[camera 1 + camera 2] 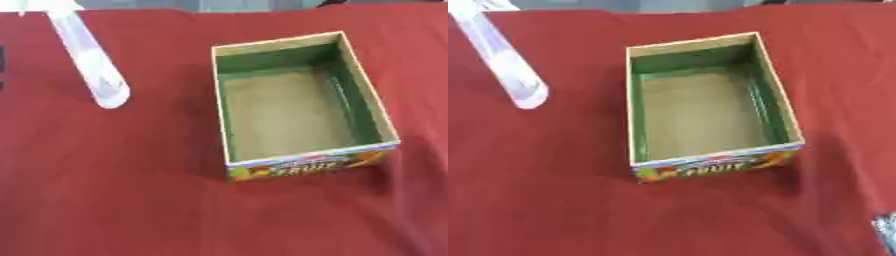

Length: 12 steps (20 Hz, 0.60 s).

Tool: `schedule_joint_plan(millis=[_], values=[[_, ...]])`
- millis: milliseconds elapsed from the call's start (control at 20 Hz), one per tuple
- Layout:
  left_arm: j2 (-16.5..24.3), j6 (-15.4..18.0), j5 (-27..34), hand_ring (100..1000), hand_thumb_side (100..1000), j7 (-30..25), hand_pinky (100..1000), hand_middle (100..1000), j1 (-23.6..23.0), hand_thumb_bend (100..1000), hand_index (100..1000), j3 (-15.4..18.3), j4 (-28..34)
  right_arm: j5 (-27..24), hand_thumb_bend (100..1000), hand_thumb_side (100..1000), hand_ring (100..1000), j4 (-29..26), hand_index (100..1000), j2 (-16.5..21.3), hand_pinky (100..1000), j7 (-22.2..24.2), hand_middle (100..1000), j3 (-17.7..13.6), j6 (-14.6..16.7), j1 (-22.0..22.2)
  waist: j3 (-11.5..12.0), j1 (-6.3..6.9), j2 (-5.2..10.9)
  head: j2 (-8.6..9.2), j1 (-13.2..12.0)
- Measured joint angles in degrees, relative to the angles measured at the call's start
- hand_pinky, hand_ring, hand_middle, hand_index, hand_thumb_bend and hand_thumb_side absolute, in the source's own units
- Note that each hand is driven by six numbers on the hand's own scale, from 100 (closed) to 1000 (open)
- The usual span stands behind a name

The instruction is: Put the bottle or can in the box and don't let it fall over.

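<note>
A clear plastic bottle (90,62) shows at the far left of the red cloth as a long pale shape. It slants from the top edge down to a rounded end nearest me, and nothing holds it. To its right sits an open cardboard box (224,107) with green inner walls, a bare brown floor and a colourful "FRUIT" front panel (306,165). Nothing is inside the box. A small silver-grey part, seemingly of my right hand (886,231), pokes in at the lower right corner of the right eye view. My left hand shows in no view.
Red cloth (131,200) covers the whole table, with a broad stretch between the bottle and the box and in front of the box. A dark shape (2,65) sits at the left edge. The table's far edge runs along the top.
</note>
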<state>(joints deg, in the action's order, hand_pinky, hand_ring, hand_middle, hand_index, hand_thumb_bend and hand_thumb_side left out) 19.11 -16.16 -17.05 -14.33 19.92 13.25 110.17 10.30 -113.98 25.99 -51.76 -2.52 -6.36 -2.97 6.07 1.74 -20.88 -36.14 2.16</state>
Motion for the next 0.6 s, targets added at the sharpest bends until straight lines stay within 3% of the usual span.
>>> schedule_joint_plan(millis=[600], values=[[0.0,0.0,-0.2,1000,895,0.0,890,1000,0.0,178,917,0.0,0.0,1.1,100,1000,502,0.0,680,0.0,544,-0.1,509,0.1,0.3,0.0,-0.4,0.23,0.00,0.07,0.0]])
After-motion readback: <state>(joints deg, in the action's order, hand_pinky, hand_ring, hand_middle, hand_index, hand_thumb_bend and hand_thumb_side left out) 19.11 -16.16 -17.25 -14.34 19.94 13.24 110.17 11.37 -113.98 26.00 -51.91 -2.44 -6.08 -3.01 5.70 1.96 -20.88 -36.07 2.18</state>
